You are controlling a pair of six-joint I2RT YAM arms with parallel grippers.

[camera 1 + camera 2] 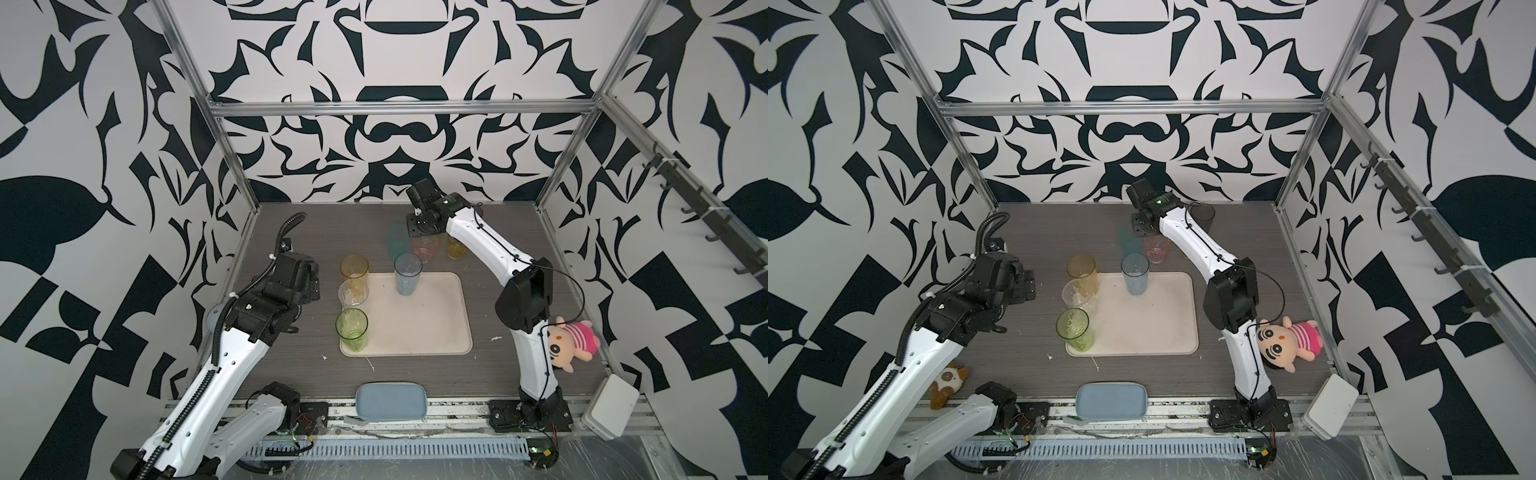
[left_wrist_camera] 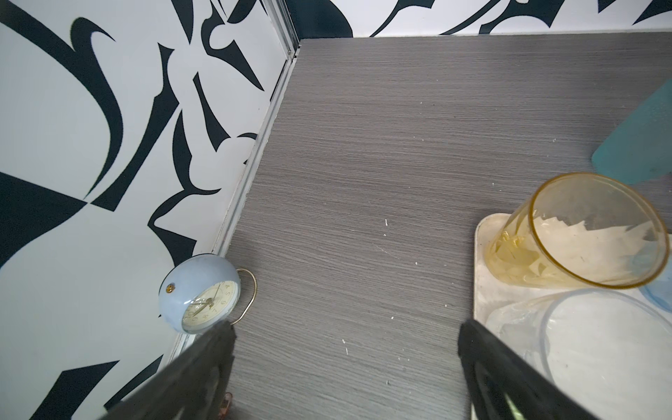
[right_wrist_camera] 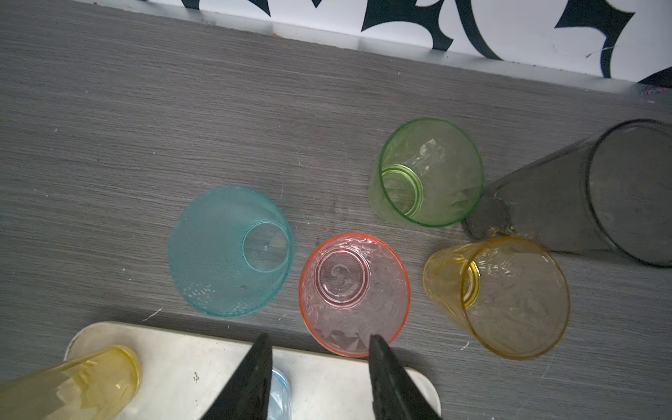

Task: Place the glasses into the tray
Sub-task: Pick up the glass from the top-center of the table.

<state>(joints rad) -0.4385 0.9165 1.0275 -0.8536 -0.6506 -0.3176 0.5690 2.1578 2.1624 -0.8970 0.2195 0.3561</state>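
Four of the glasses stand in the tray (image 1: 436,324). The yellow tumbler (image 1: 354,270), colourless tumbler (image 1: 353,293) and tall green tumbler (image 1: 352,328) line the rim nearest our left gripper (image 2: 347,327), and the blue tumbler (image 1: 408,272) stands at the far edge, leaving the middle free. On the desk (image 1: 332,232) beyond wait the teal tumbler (image 3: 229,251), pink tumbler (image 3: 354,291) and others. Our right gripper (image 3: 320,338) hovers by the pink tumbler, fingers half apart and empty, seemingly lining up a grasp. The left fingers spread wide, empty.

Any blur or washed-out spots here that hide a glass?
In both top views the teal glass is just a faint smear; the right wrist view shows it sharp; in the left wrist view the tool fingers are out of focus.
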